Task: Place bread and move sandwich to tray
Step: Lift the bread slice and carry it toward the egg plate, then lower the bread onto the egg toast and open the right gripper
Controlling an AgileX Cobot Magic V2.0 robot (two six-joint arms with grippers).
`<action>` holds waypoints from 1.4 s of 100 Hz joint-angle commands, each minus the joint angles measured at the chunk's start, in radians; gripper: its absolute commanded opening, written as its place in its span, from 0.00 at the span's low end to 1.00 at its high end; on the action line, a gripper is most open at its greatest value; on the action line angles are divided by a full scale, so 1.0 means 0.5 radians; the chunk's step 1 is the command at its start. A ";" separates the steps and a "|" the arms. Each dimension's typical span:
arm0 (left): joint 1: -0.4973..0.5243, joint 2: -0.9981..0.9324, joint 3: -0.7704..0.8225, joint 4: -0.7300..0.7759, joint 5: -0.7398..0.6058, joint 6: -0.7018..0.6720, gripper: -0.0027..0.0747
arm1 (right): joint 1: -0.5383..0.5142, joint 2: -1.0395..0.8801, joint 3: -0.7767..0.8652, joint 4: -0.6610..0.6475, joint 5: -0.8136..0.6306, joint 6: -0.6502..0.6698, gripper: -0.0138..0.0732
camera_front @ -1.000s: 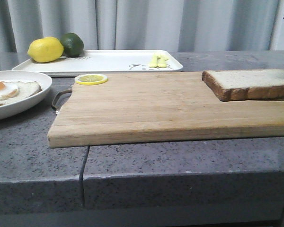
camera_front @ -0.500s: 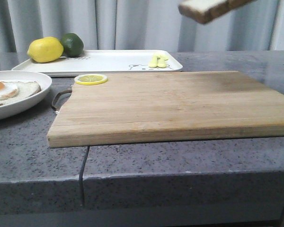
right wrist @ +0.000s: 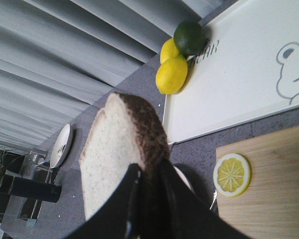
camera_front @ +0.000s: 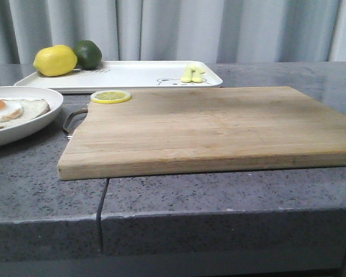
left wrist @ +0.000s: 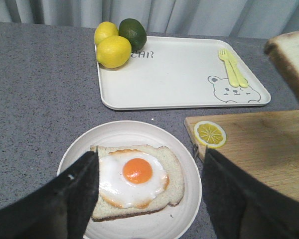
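The bread (right wrist: 119,149), a thick pale slice with a dark crust, hangs in the air with my right gripper (right wrist: 149,167) shut on its crust edge. One corner of the bread (left wrist: 291,59) shows in the left wrist view, above the board. The sandwich (left wrist: 137,179) is an open slice topped with a fried egg, lying on a round white plate (left wrist: 189,199). My left gripper (left wrist: 149,155) hovers open over it, one finger on each side. The white bear-print tray (camera_front: 132,75) lies at the back left. Neither gripper shows in the front view.
A wooden cutting board (camera_front: 207,127) fills the middle of the counter, with a lemon slice (camera_front: 111,96) at its back left corner. On the tray sit two lemons (camera_front: 55,60), a lime (camera_front: 88,53) and a yellow fork (camera_front: 193,74). The counter's front edge is near.
The bread lay on the board's right end a second ago. It rose, showed at the top of the front view, and has now left that view.
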 commanded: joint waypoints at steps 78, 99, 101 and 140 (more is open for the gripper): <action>0.004 0.018 -0.069 -0.069 -0.150 0.006 0.58 | 0.878 0.881 -0.456 0.513 -0.962 -0.027 0.09; 0.004 0.018 -0.069 -0.069 -0.150 0.006 0.58 | 0.914 0.974 -0.568 0.536 -0.925 -0.025 0.09; 0.004 0.018 -0.069 -0.069 -0.150 0.006 0.58 | 0.917 0.979 -0.574 0.538 -0.924 -0.025 0.09; 0.004 0.018 -0.069 -0.069 -0.150 0.006 0.58 | 0.946 0.982 -0.577 0.547 -0.881 -0.025 0.09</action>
